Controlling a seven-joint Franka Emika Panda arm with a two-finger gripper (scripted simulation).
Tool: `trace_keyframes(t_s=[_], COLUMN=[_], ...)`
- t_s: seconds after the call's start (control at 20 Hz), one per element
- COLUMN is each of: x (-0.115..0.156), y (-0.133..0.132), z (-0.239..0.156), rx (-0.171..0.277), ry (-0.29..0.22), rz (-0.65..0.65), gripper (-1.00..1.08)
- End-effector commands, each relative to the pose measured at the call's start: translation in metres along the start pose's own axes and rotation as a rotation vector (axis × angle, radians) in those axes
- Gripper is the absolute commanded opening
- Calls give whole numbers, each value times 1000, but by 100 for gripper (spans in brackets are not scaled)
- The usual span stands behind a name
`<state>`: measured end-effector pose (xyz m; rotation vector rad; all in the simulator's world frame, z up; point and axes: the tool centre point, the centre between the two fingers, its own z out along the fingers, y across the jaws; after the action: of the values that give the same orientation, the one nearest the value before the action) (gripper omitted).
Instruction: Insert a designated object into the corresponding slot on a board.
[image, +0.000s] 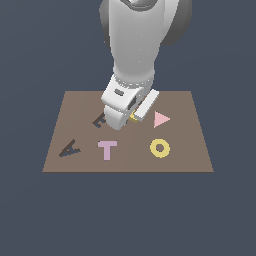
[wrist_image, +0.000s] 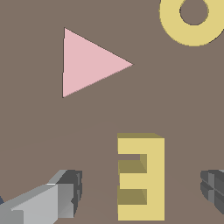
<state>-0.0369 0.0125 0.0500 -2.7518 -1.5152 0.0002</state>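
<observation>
You are at the picking-up step: your end effector (wrist_image: 140, 197) hangs low over the small thick yellow block shaped like the letter E (wrist_image: 141, 177), with its jaws spread wide, one on each side of the block and not touching it, so nothing is held yet. Next, I think you need to drop a little more and squeeze the jaws on the block's flat sides, then lift it and carry it to the dark E-shaped slot (image: 99, 120). That slot sits near the block, toward the exterior view's left, partly hidden by the arm. The yellow E lies flat on the flat brown board (image: 80, 105), near the middle, with a pink triangle (wrist_image: 89, 63) and a yellow ring (wrist_image: 192, 19) not far from it. The block looks chunky with straight edges, and its three short bars stick out on one side. It should be easy to pinch.
</observation>
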Motion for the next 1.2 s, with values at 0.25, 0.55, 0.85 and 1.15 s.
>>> trace_keyframes(t_s=[0.25,0.55,0.85,1.15], x=[0,0,0,0], y=[0,0,0,0], z=[12,20,20,20], rx=[0,0,0,-1], ry=[0,0,0,0], rz=[0,0,0,0], gripper=[100,-100,-100,-100])
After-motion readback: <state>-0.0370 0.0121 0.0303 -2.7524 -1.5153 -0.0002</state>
